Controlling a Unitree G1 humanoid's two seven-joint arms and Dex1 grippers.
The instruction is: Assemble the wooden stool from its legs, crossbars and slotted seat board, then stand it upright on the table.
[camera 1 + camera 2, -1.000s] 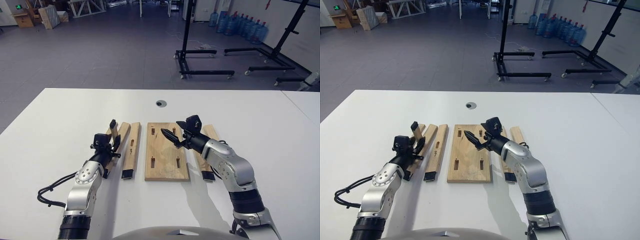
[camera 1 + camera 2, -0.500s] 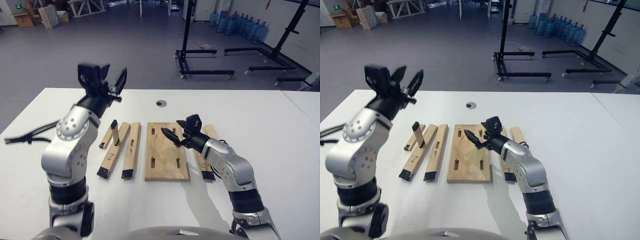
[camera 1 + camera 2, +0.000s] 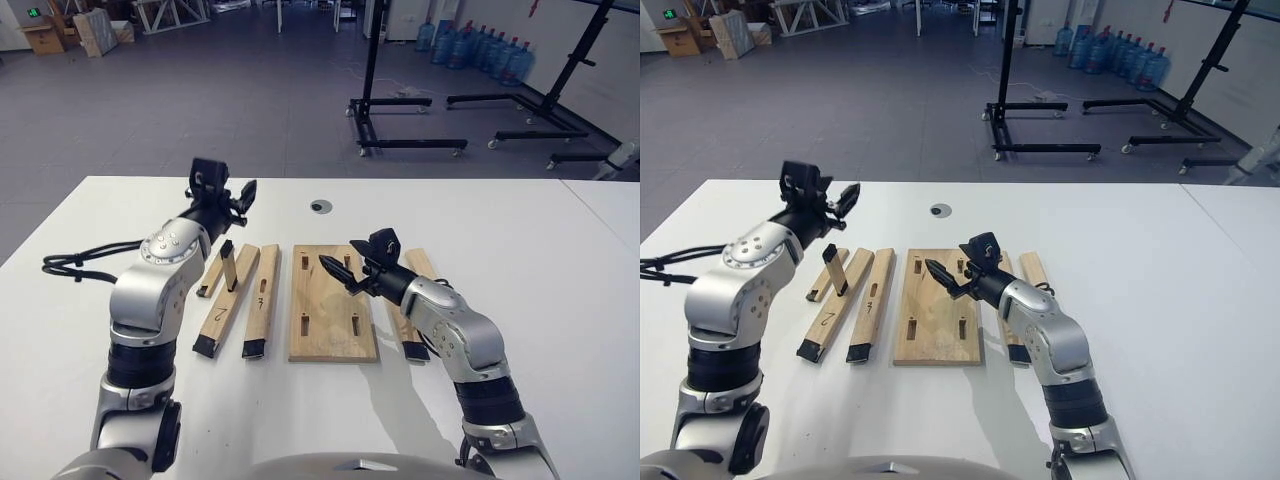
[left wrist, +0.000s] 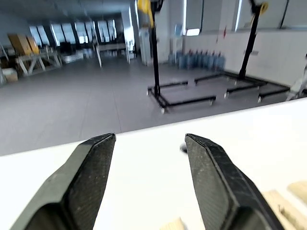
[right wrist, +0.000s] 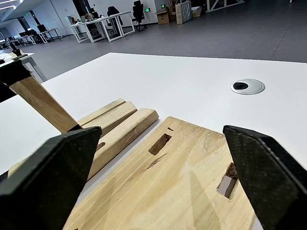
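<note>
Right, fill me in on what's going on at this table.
A two-armed robot is set to build a wooden stool, but only one short crossbar is joined to a leg so far. The seat board lies flat mid-table, with legs to its left and more pieces to its right. The right claw hovers open over the board's far end; the left claw is open, raised, holding nothing.

Handwritten digit, looks like "2", on outer long leg (image 3: 222, 305), which lies left of seat board (image 3: 325, 322). It sits in the half of the leg twd the near edge of the counter (image 3: 120, 230).

Inner long leg (image 3: 263, 298), btwn that leg & the board, has a small dark pen mark approx mid-length, poss. "4" or "7"; can't tell which.

Green lit sign (image 3: 36, 13) on far wall of the room: too small to read. Another green sign (image 5: 147, 9) in right wrist view: also unreadable.
</note>
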